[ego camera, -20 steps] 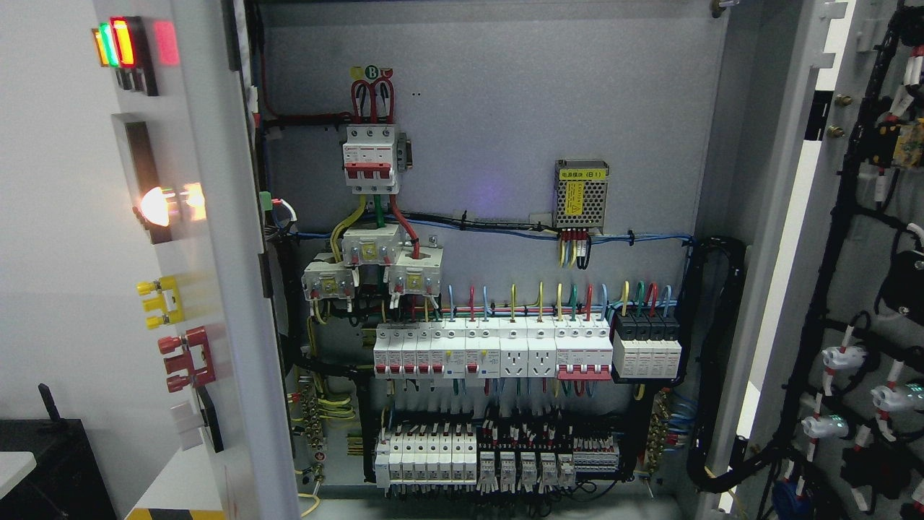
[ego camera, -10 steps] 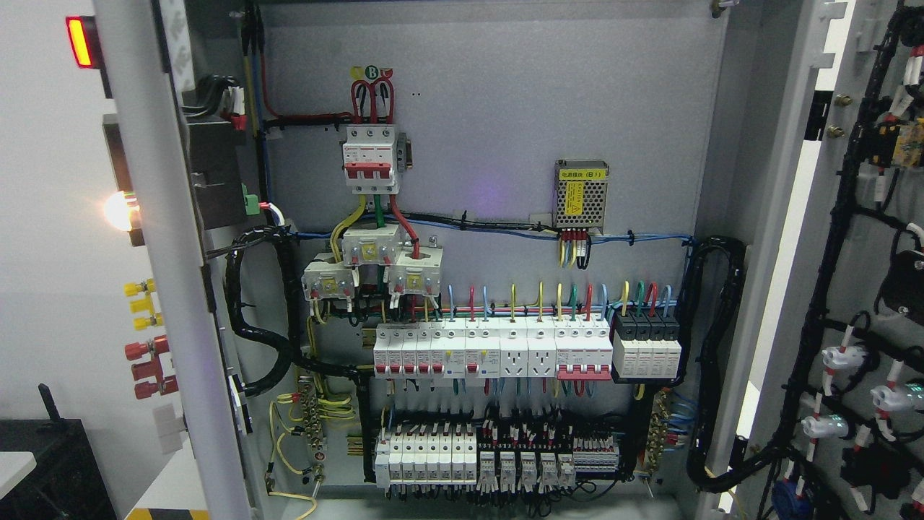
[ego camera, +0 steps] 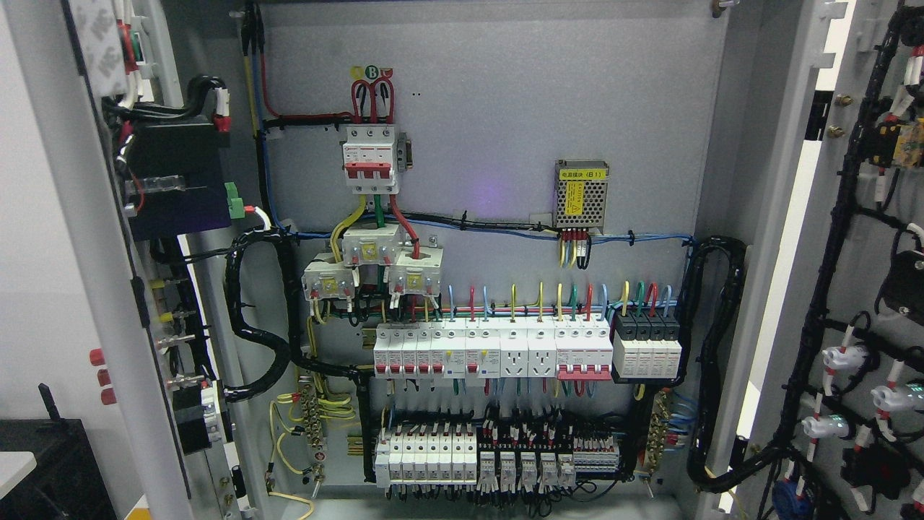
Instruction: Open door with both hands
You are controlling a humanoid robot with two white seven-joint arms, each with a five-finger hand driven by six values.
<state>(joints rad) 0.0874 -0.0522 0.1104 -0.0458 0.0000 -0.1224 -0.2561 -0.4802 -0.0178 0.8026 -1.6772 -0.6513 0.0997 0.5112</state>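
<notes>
Plainly, cabinet (ego camera: 491,108): a grey electrical box standing open, its back panel filling most of the view.
Left door (ego camera: 79,238): swung out at the left edge, seen nearly edge-on, its inner face turned toward the cabinet.
On the left door: a black box (ego camera: 177,177) with red and black leads, a green plug (ego camera: 234,201) beside it, and three red knobs (ego camera: 101,375) showing past its outer side.
Right door (ego camera: 866,238): swung out at the right edge, inner face toward me, carrying a black wire loom (ego camera: 830,253) and white lamp backs (ego camera: 841,357).
Top of cabinet: a three-pole breaker (ego camera: 370,157) with red loops above it.
Below the breaker: three white blocks (ego camera: 372,267) with yellow, green and red cables passing through them.
Right of middle: a mesh-cased supply (ego camera: 581,193) with a yellow label, wires hanging from its underside.
Middle rail: a row of white breakers (ego camera: 491,350) with two sockets among them, ending at the right in a black-topped unit (ego camera: 646,347).
Bottom rail: a lower row (ego camera: 498,458) of small white breakers and relays.
Cabinet sides: a thick black conduit (ego camera: 256,318) loops from the left door into the cabinet; another conduit (ego camera: 711,361) runs down the right side.
Outside, lower left: a dark case (ego camera: 43,462) and the corner of a white surface (ego camera: 14,466).
Robot hand: neither one is in sight, so I cannot tell how the fingers are set.
</notes>
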